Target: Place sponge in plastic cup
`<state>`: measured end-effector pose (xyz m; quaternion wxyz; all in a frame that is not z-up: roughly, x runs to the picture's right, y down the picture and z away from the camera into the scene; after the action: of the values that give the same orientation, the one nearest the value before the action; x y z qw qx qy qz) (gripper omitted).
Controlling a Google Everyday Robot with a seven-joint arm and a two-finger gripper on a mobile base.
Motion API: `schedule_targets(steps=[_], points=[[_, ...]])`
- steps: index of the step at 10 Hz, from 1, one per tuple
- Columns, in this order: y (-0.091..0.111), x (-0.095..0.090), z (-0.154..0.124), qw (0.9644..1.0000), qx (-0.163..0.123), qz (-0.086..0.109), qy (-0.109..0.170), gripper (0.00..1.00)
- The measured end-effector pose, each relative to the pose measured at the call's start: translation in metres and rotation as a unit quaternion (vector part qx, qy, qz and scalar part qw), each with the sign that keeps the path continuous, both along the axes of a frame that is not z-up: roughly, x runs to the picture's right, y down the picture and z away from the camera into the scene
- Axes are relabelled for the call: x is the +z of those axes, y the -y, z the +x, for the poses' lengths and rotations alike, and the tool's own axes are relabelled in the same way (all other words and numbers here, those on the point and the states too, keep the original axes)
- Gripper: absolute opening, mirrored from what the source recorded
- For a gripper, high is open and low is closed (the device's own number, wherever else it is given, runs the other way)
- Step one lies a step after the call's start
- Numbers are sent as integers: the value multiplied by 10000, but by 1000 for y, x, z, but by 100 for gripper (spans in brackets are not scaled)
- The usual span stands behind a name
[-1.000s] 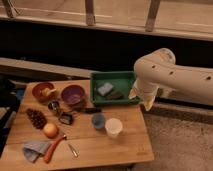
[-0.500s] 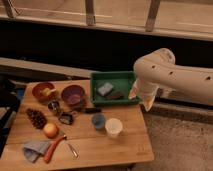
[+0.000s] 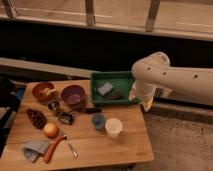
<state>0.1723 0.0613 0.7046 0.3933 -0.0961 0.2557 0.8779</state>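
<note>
**Beside the tray, gripper is waiting empty ahead of the pick**

On the near part of the desk (image 3: 120, 150), the plastic cup (image 3: 98, 120) is standing upright, just left of a white cup (image 3: 113, 127). Farther back, the sponge (image 3: 105, 89) is lying in the green tray (image 3: 115, 74). At the tray's right end the gripper (image 3: 145, 102) is hanging, fingers spread wide, gripping nothing. The approach seems to be in hand. The next move is calling for a shift left and a descent onto the sponge.

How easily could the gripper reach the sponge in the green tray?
Probably yes. The gripper hangs at the right edge of the tray; the sponge lies uncovered inside, only a dark block beside it.
</note>
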Motion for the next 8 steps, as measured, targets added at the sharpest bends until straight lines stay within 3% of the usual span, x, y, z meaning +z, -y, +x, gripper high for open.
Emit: schedule_targets(steps=[5,8], points=[[30,16,-42,9989,-64,249,383,65],[31,16,-44,9988,-56,259,417,65]])
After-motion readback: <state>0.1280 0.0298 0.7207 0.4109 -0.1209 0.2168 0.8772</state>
